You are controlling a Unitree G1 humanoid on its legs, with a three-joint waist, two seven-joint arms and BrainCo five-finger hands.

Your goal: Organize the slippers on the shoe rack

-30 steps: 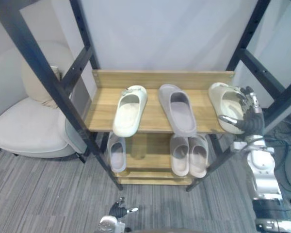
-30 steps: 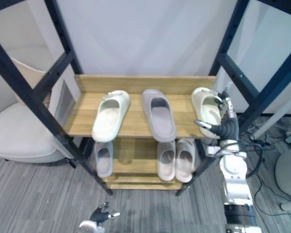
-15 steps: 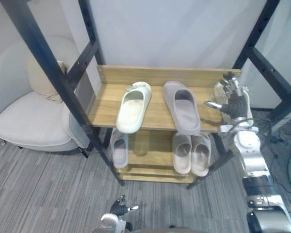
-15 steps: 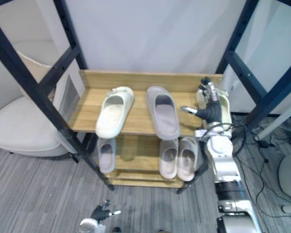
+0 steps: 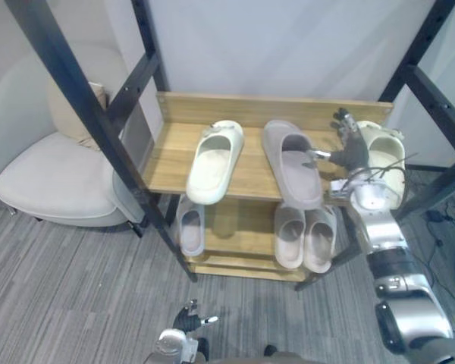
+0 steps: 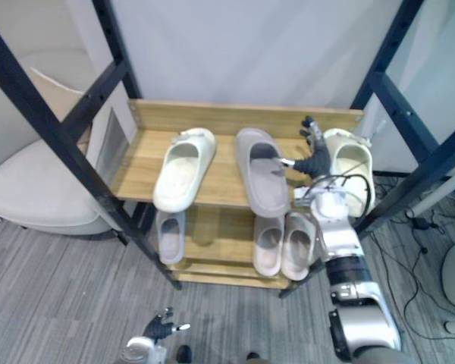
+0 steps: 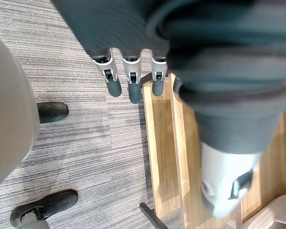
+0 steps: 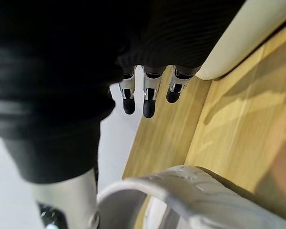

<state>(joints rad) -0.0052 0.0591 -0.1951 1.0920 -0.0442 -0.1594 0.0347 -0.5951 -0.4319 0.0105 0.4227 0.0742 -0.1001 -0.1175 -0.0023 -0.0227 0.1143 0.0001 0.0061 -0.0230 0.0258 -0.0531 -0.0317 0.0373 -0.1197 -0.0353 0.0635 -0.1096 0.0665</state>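
Observation:
The wooden shoe rack [image 5: 173, 161] has three slippers on its top shelf: a cream slipper [image 5: 212, 161] at the left, a grey slipper [image 5: 292, 163] in the middle and a second cream slipper [image 5: 385, 158] at the right. My right hand [image 5: 347, 152] hovers open in the gap between the grey slipper and the right cream one, its thumb reaching over the grey slipper's edge. In the right wrist view its straight fingers [image 8: 148, 98] point along the shelf wood. My left hand [image 5: 186, 322] hangs low by the floor, fingers [image 7: 131, 86] straight.
On the lower shelf lie a single grey slipper [image 5: 189, 231] and a pair [image 5: 305, 236]. Black frame posts [image 5: 98, 129] slant past both ends of the rack. A white armchair [image 5: 53, 171] stands at the left. Grey carpet [image 5: 76, 296] lies in front.
My right hand has come off the right cream slipper and moved left into the gap beside the grey one. The cream slipper now lies on the shelf. The camera has shifted too.

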